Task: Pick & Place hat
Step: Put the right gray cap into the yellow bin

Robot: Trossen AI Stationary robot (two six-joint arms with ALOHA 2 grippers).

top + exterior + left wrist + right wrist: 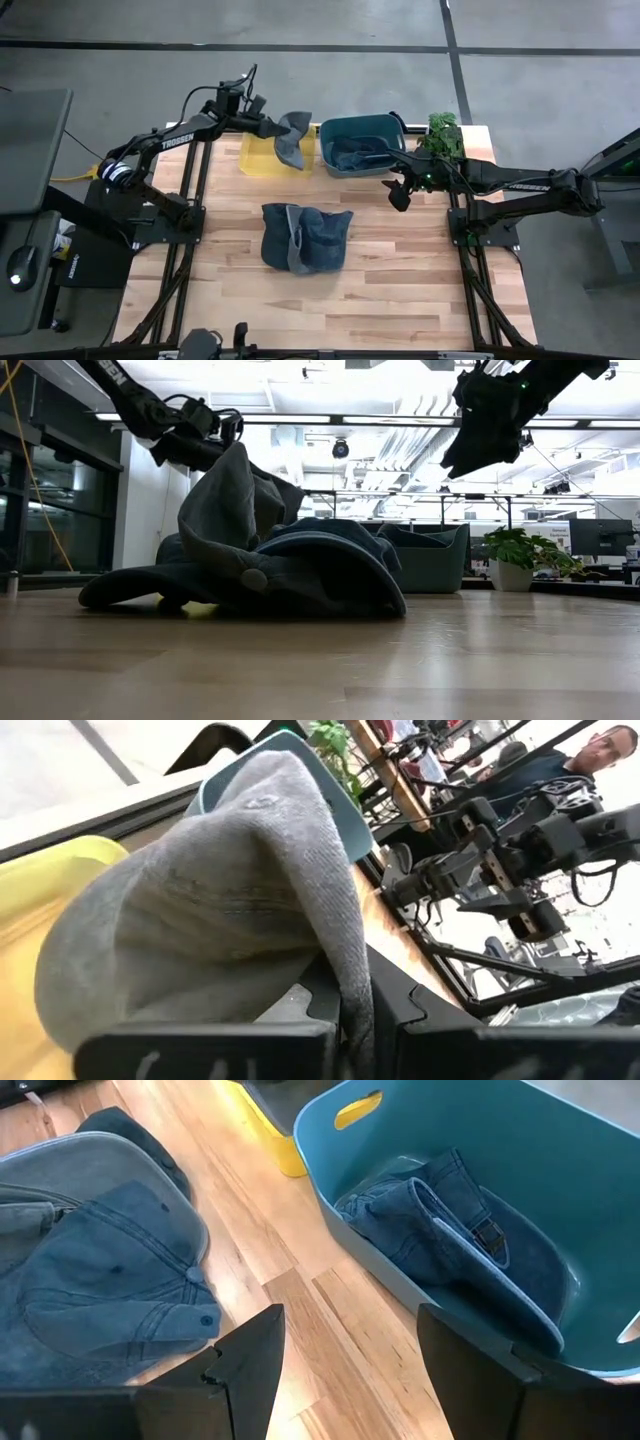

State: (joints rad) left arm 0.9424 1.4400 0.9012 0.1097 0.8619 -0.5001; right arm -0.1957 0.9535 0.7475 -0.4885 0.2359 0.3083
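Note:
My left gripper [272,127] is shut on a grey hat [293,140] that it holds in the air over the right end of the yellow bin [265,155]. In the low view the grey hat [232,495] droops below the gripper [190,442]. A pile of blue denim hats [305,237] lies on the table's middle. Another denim hat [450,1230] lies inside the teal bin [360,145]. My right gripper [400,192] hovers open and empty above the table, just in front of the teal bin. My left gripper pinches the grey hat by a fold of its cloth at one edge [352,982] between its two fingers. The fingers reach level from the table's left. The hat is lifted clear and hangs slack below and beyond the fingers [205,452]; the pile hides its lower end in the low view.
A potted plant [443,135] stands at the table's far right corner beside the teal bin. The yellow bin [270,1140] and teal bin [520,1170] sit side by side along the far edge. Bare wood lies near the front edge [330,310]. A person [600,745] shows beyond the table.

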